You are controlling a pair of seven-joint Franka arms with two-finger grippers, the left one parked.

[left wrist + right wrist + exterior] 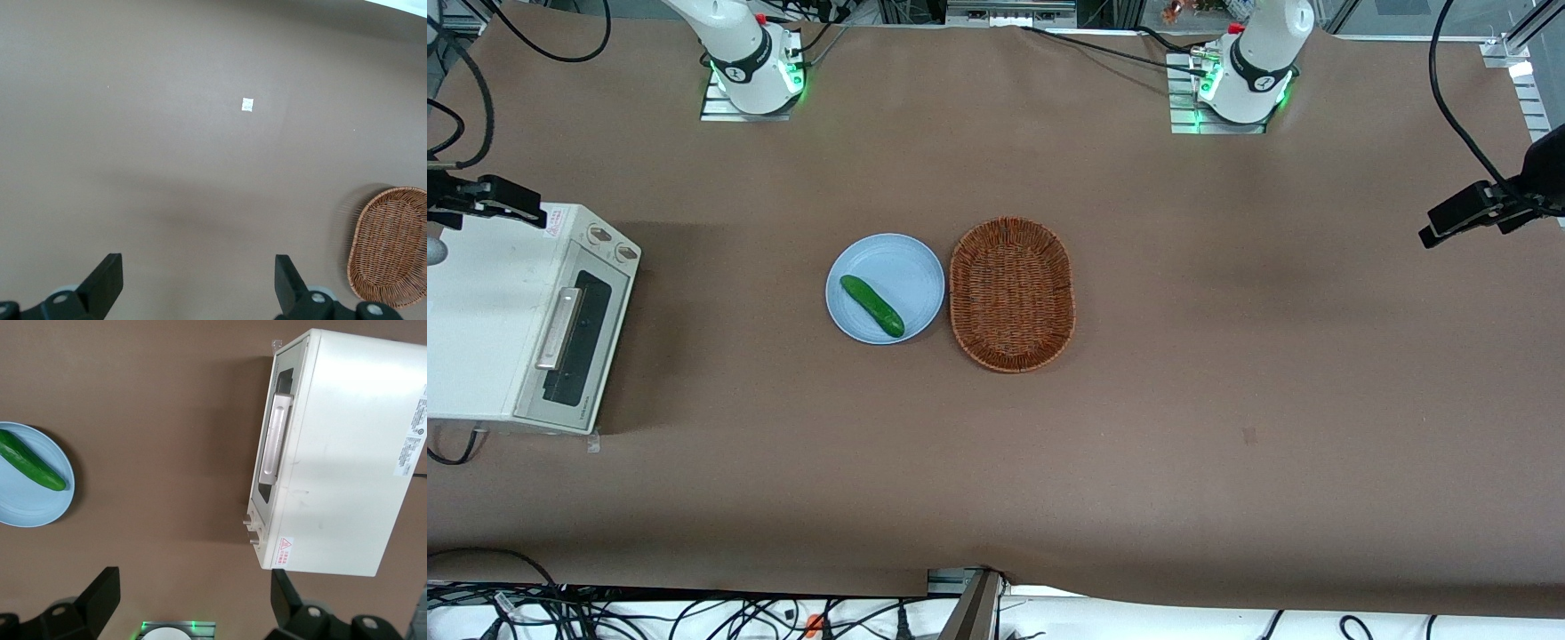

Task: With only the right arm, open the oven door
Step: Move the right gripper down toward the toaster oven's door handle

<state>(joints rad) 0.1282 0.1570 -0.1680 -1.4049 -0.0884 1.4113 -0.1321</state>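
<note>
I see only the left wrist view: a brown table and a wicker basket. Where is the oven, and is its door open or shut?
Observer: The oven stands at the working arm's end of the table. The oven door is shut.
Operator: Where is the right arm's pincer?
Observer: The pincer hangs in the air by the oven's knob end, open, and touches nothing.
Operator: Does something lie in front of the door?
Observer: The nearest thing is a blue plate with a cucumber on it. It is beside the basket and well apart from the door.
</note>
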